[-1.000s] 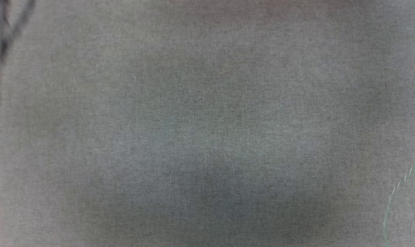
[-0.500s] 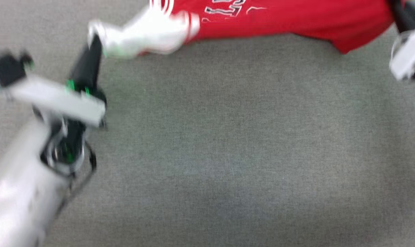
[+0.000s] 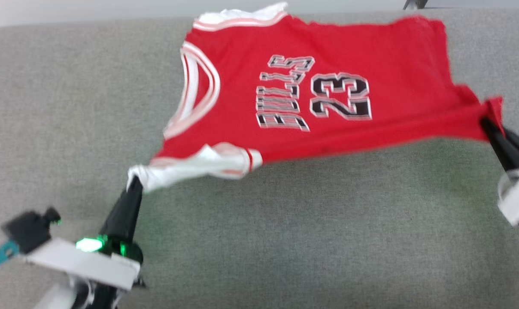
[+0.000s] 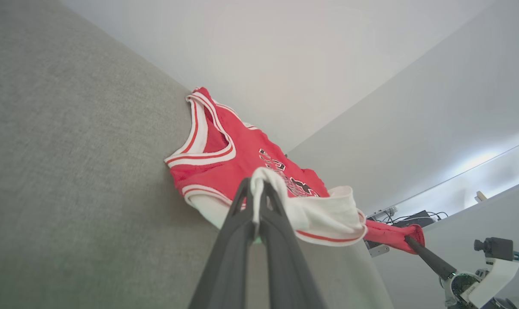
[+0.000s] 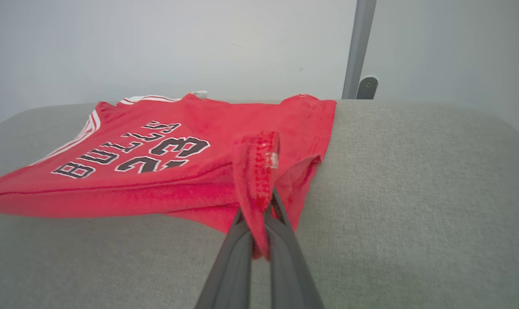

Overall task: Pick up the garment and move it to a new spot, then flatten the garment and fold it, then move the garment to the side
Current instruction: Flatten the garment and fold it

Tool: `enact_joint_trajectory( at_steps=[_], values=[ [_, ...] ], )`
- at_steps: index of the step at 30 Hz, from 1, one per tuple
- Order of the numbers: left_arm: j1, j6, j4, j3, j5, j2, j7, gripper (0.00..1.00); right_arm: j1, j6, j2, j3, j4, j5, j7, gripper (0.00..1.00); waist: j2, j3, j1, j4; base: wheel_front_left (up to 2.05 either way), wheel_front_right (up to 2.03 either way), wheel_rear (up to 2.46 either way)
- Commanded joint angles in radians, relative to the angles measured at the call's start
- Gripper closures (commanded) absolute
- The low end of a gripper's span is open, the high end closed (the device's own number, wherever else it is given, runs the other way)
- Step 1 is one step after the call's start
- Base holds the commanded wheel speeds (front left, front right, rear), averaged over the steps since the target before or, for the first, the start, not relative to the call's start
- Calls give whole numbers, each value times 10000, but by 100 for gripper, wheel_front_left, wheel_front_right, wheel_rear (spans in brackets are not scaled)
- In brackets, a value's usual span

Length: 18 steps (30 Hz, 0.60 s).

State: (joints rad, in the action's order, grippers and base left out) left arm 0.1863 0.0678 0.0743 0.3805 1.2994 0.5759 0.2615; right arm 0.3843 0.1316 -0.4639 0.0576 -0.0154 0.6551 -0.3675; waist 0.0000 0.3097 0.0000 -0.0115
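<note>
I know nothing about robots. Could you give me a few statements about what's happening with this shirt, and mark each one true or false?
1. The left gripper is shut on the white sleeve of the garment. True.
2. The garment's near edge stretches from the left gripper to the right gripper. True.
3. The right gripper is open and holds nothing. False: it is shut on a red corner of the garment.
4. The garment shows its plain back. False: the BULLS lettering faces up.
</note>
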Motion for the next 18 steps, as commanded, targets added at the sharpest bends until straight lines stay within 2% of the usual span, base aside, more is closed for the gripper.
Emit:
enact_joint_trajectory(
  at_steps=[1, 6, 12, 18],
  values=[
    [-285, -134, 178, -104, -61, 26, 38, 100, -366, -15, -13, -281, 200, -160, -95, 100, 0, -97, 0, 66, 0, 0, 0],
    [-1577, -651, 1502, -534, -334, -42, 39, 100, -2124, -13, 486, -1257, 1708, -383, -778, 100, 0, -160, 0, 119, 0, 0, 0],
    [-3060, -1274, 2708, -728, -547, 55, 40, 100, -3519, -13, 1021, -2161, 3072, -643, -1356, 100, 0, -193, 0, 27, 0, 0, 0],
    [-3364, -1448, 3323, -740, -665, 153, -57, 100, -4013, -13, 1339, -2555, 3896, -754, -1866, 100, 0, -108, 0, 18, 0, 0, 0]
  ],
)
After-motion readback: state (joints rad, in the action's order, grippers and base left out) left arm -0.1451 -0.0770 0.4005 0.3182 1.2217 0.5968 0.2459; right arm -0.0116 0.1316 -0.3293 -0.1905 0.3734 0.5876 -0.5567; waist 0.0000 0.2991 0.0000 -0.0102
